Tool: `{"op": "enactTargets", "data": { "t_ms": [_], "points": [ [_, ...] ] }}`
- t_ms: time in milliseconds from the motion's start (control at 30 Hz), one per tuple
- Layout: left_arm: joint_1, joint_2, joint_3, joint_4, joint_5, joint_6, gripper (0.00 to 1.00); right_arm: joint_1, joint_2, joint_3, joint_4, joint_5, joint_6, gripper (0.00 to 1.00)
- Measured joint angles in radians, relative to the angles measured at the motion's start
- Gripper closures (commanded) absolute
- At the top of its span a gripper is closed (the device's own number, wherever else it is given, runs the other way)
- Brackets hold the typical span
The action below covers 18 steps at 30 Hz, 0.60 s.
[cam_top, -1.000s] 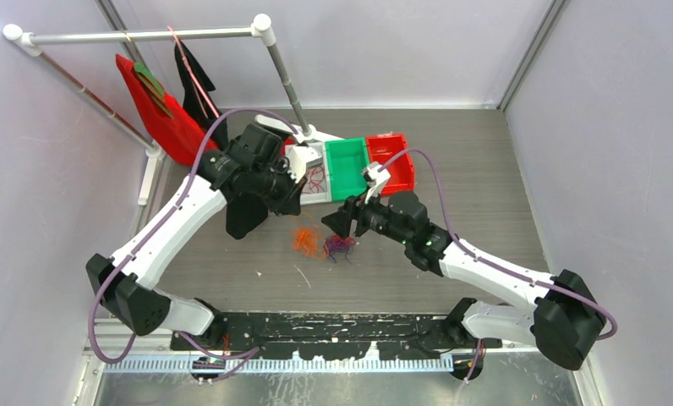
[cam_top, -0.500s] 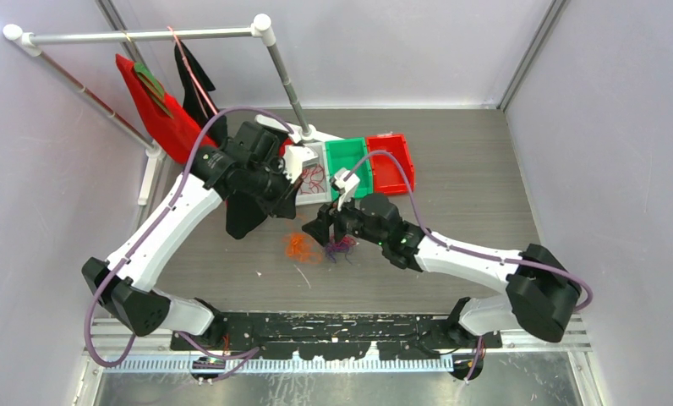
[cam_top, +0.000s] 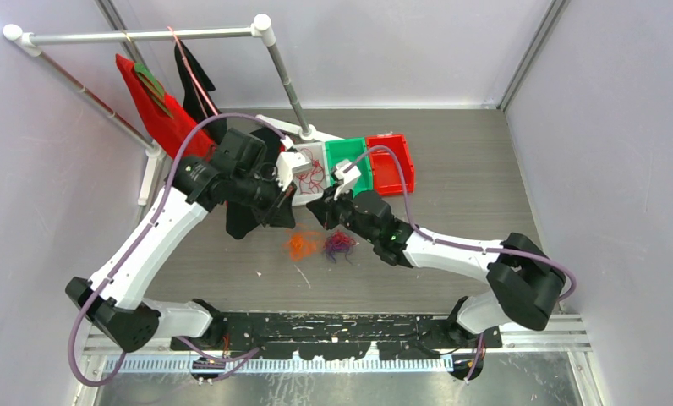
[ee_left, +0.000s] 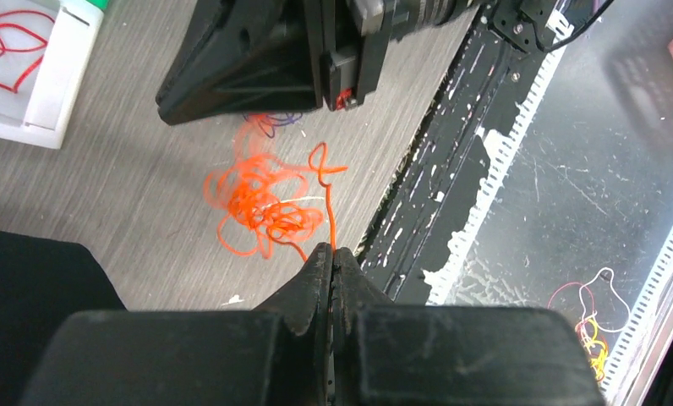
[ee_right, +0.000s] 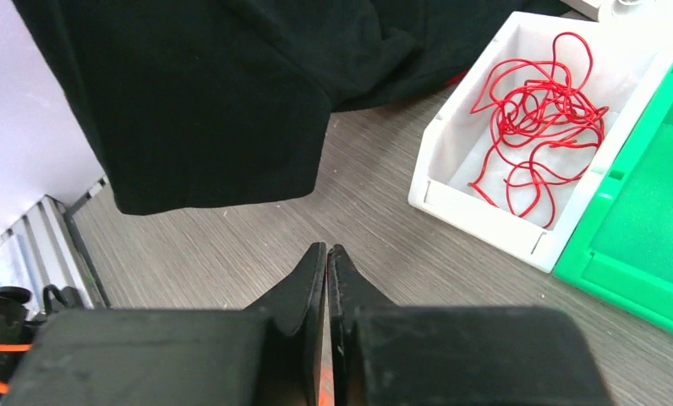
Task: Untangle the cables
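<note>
Item 1: red thin wire (ee_right: 536, 127), a loose tangle of loops lying flat inside the white plastic bin (ee_right: 485, 222), fully within its walls.

Item 2: orange wire clump (ee_left: 261, 203), a loose coil on the table, on the near side of the bin and apart from it. One strand runs from it into the closed tips of the left gripper (ee_left: 331, 254).

Item 3: purple wire clump (cam_top: 340, 244), small and dense, on the table just right of the orange one and likewise on the bin's near side.
</note>
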Motion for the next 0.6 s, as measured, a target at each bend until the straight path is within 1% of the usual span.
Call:
{"op": "enactTargets", "data": {
  "t_ms": [33, 67, 100, 133, 167, 200, 333, 433, 600],
  "points": [
    [0.000, -0.016, -0.018, 0.006, 0.000, 0.000, 1.00, 0.000, -0.005, -0.004, 0.013, 0.000, 0.003, 0.93],
    [0.000, -0.028, -0.031, 0.008, -0.001, 0.001, 1.00, 0.000, -0.011, -0.009, 0.019, 0.000, 0.008, 0.90],
    [0.000, -0.037, -0.039, 0.009, -0.002, 0.002, 1.00, 0.000, -0.022, -0.018, 0.028, -0.001, 0.011, 0.82],
    [0.000, -0.043, -0.042, 0.010, -0.006, 0.005, 1.00, 0.000, -0.035, -0.028, 0.031, -0.003, 0.015, 0.68],
    [0.000, -0.047, -0.043, 0.012, -0.012, 0.006, 1.00, 0.000, -0.049, -0.037, 0.030, -0.008, 0.018, 0.56],
    [0.000, -0.048, -0.043, 0.015, -0.018, 0.007, 1.00, 0.000, -0.061, -0.043, 0.029, -0.014, 0.022, 0.52],
    [0.000, -0.047, -0.043, 0.027, -0.059, 0.009, 1.00, 0.000, -0.125, -0.072, 0.019, -0.023, 0.026, 0.42],
    [0.000, -0.047, -0.043, 0.031, -0.080, 0.008, 1.00, 0.000, -0.196, -0.119, 0.011, -0.017, 0.025, 0.37],
    [0.000, -0.047, -0.043, 0.037, -0.099, 0.007, 1.00, 0.000, -0.286, -0.166, 0.010, -0.027, 0.024, 0.32]
  ]
}}
